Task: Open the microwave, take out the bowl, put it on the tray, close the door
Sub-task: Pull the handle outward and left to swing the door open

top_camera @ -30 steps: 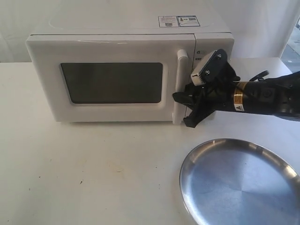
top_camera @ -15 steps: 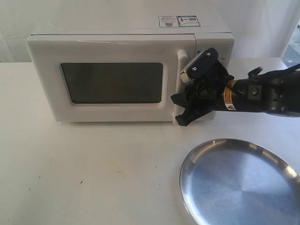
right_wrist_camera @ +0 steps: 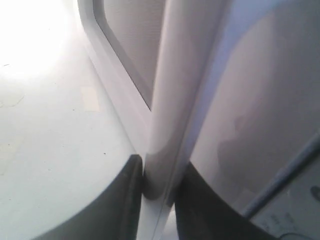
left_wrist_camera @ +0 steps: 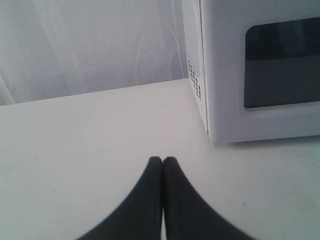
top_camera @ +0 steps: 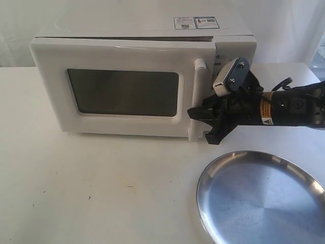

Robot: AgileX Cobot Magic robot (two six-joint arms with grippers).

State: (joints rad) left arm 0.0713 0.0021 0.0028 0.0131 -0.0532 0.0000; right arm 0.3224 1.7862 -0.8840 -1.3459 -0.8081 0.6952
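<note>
Exterior view: white microwave (top_camera: pixel 127 28) sits upper centre on the pale table (top_camera: pixel 101 188), stickers (top_camera: pixel 195 22) on its top; door (top_camera: pixel 122 124) with dark window (top_camera: pixel 123 92) faces the camera; a thin dark gap runs along the door's top edge toward the handle side, so the door stands slightly ajar; right gripper (top_camera: pixel 199 125) reaches in from the right edge and sits at the lower part of the vertical handle (top_camera: pixel 199 81), one black finger above, one below; silver tray (top_camera: pixel 254 203) lies lower right, partly cut by the frame edge, apart from the microwave. Left wrist view: left gripper (left_wrist_camera: pixel 162 162) at bottom centre, its two dark tips pressed together, clamped on nothing, above bare table (left_wrist_camera: pixel 75 150); microwave (left_wrist_camera: pixel 225 75) fills the upper right, side vents (left_wrist_camera: pixel 195 82) and a corner of the window (left_wrist_camera: pixel 282 65) showing; white curtain (left_wrist_camera: pixel 90 45) behind. Right wrist view: handle (right_wrist_camera: pixel 175 100) runs as a pale bar up the middle; dark fingers (right_wrist_camera: pixel 120 205) of the right gripper (right_wrist_camera: pixel 157 192) flank it on both sides, closed against the bar; window (right_wrist_camera: pixel 132 40) at upper left; table glare at far left.
</note>
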